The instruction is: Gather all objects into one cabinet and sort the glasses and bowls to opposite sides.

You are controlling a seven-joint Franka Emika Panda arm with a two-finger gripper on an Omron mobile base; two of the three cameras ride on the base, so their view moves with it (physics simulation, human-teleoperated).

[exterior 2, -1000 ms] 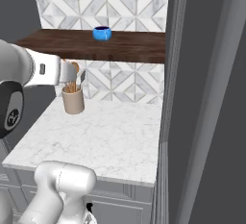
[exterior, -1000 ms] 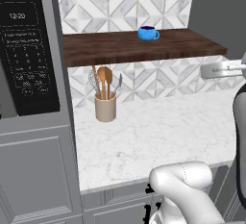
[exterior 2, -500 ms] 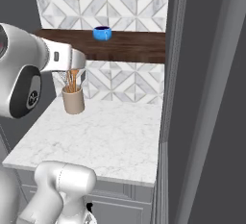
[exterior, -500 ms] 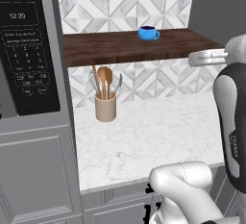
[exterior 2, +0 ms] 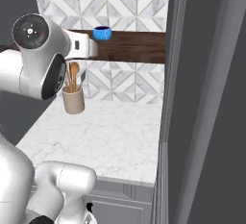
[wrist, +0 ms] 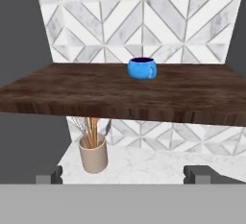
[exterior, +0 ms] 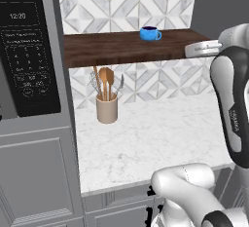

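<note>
One of the glasses, a small bright blue cup [exterior: 150, 33] [exterior 2: 102, 33] [wrist: 141, 68], stands upright toward the back of a dark wooden shelf [exterior: 112, 48] [exterior 2: 134, 50] [wrist: 120, 93]. My gripper [exterior: 188, 50] [exterior 2: 95, 49] [wrist: 123, 177] hovers at shelf height, just off the shelf's front edge. It points at the cup from some distance and is clear of it. Its jaws are wide open with nothing between them. The bowls are out of view.
A tan crock with wooden spoons [exterior: 107, 108] [exterior 2: 73, 99] [wrist: 93, 155] stands on the marble counter [exterior: 160, 133] under the shelf. A black microwave [exterior: 26, 50] sits at the left above grey cabinet fronts [exterior: 39, 172]. A tall dark panel [exterior 2: 206, 103] bounds the right side.
The arm has swung up and in toward the shelf, bringing the hand level with the shelf's front edge. The jaws stayed open. The blue cup has not moved.
</note>
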